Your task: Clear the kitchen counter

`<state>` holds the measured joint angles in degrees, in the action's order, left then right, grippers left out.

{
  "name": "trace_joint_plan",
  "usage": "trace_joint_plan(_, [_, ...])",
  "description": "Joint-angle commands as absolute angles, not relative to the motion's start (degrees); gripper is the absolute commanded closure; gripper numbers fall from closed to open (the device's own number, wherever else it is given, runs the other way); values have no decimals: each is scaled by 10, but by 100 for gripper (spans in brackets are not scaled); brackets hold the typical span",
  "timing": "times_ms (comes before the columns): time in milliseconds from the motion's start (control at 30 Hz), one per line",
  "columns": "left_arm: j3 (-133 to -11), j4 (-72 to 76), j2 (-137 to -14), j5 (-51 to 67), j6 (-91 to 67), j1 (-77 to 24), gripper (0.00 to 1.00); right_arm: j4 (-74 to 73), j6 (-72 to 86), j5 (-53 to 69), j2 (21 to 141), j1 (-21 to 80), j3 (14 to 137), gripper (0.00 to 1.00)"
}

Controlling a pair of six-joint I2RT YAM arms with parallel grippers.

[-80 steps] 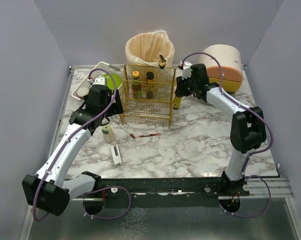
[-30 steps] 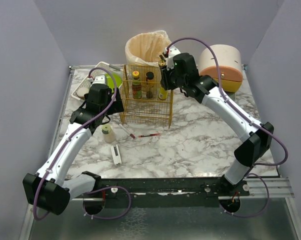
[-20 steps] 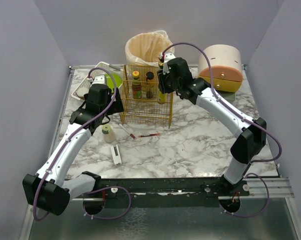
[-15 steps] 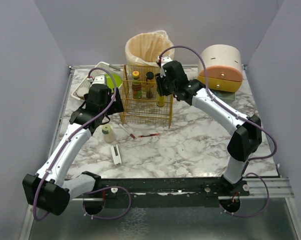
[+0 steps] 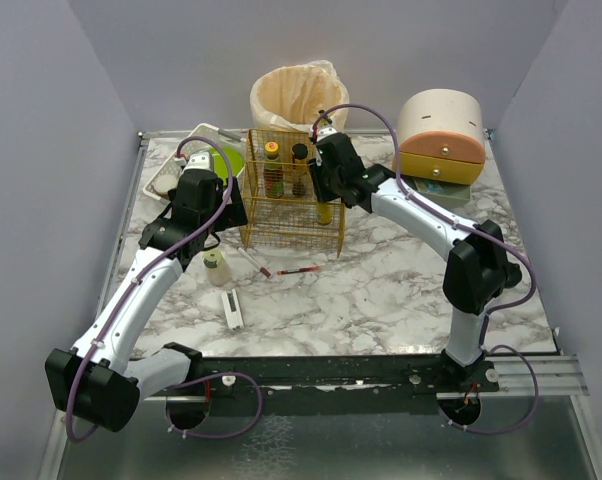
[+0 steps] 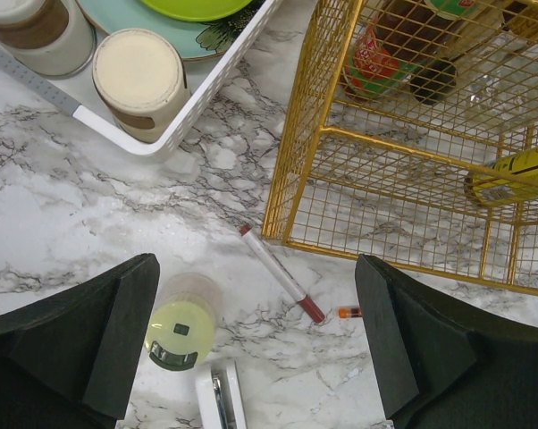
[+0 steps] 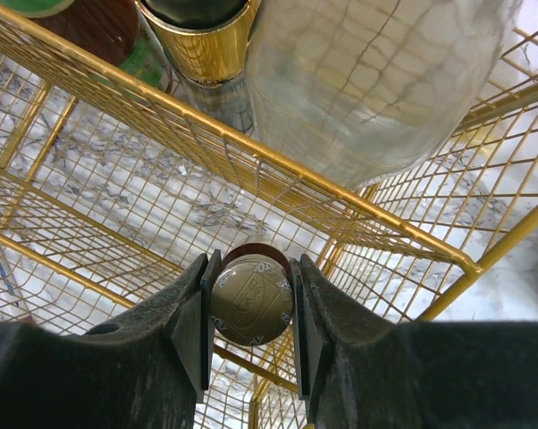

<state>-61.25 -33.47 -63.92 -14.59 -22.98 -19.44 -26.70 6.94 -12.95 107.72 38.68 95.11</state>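
Pinching the round tan cap (image 7: 249, 299) of a yellow-labelled bottle (image 5: 324, 212) between the right jaws, pressing in on both sides of it. Holding that bottle inside the right end of the gold wire rack (image 5: 296, 200). Sharing the rack with a yellow-capped brown bottle (image 5: 272, 168), a dark bottle with a gold collar (image 7: 197, 36) and a clear glass bottle (image 7: 376, 80).

Hovering with the left jaws spread wide and gripping nothing, above the marble near the rack's front left corner. Looking down between them on a small jar with a pale green lid (image 6: 178, 323), a red-tipped pen (image 6: 282, 273), a small orange piece (image 6: 349, 312) and a flat white object (image 6: 220, 398), all resting on the bare surface just in front of the rack.

Carrying all of this on the bench (image 5: 401, 290), white marble with grey veins, spreading from the arms' bases to the back wall. Bearing also, at far left, a white slotted tray (image 5: 181, 165) with a green plate (image 5: 226, 160) and two cream-lidded jars (image 6: 139, 76). Backing the rack with a bin with a pale liner (image 5: 296, 95). Standing at far right, well apart from the rack, a round-topped pink and yellow box (image 5: 441, 135).
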Motion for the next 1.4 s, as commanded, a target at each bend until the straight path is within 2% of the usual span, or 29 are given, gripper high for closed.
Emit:
trace_joint_plan(0, [-607, -328, -630, -152, -232, -189, 1, -242, 78, -153, 1088, 390, 949, 92])
trace_joint_plan(67, [-607, -328, -630, -155, -232, -189, 1, -243, 80, -153, 1090, 390, 948, 82])
trace_joint_plan(167, [-607, -328, -630, -157, -232, -189, 1, -244, 82, -149, 1090, 391, 945, 60])
trace_joint_plan(333, [-606, -328, -628, -158, -231, -189, 1, -242, 84, -142, 1081, 390, 944, 48])
trace_joint_plan(600, [-615, -367, -622, -183, -244, -189, 1, -244, 85, -106, 1046, 390, 954, 41])
trace_joint_plan(933, [-560, -461, -594, -199, -352, -189, 1, -181, 70, 50, 955, 390, 912, 36])
trace_joint_plan(1367, [-515, -468, -634, -235, -377, -188, 1, -169, 52, 35, 843, 390, 835, 34])
